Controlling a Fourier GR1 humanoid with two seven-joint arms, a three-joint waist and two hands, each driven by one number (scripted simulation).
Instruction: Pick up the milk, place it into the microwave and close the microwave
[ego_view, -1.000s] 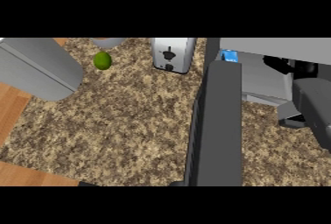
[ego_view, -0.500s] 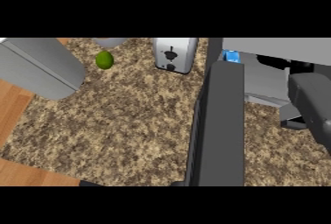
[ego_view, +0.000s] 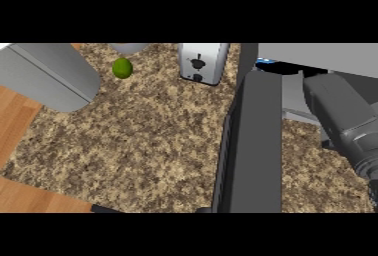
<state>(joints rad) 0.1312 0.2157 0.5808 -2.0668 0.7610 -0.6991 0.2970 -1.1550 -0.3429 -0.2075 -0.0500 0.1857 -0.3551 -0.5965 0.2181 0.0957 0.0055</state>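
The speckled brown granite counter (ego_view: 148, 150) is crossed by the dark grey microwave door (ego_view: 251, 150), which is swung open. To its right, the grey right forearm (ego_view: 347, 125) is stretched toward the grey microwave (ego_view: 325, 55). The black right hand (ego_view: 316, 75) is mostly hidden there, so its state cannot be told. Only a corner of the blue milk carton (ego_view: 266, 61) is seen at the opening. A silver toaster (ego_view: 203, 62) and a small green fruit (ego_view: 122, 68) are set farther left.

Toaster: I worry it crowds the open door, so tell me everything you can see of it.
The toaster is a pale grey, metal-looking box standing upright on the speckled counter at the view's top, its upper part cut off. Its near face carries a dark knob and a smaller dark control below. It sits just left of the open microwave door, seemingly with a narrow gap.
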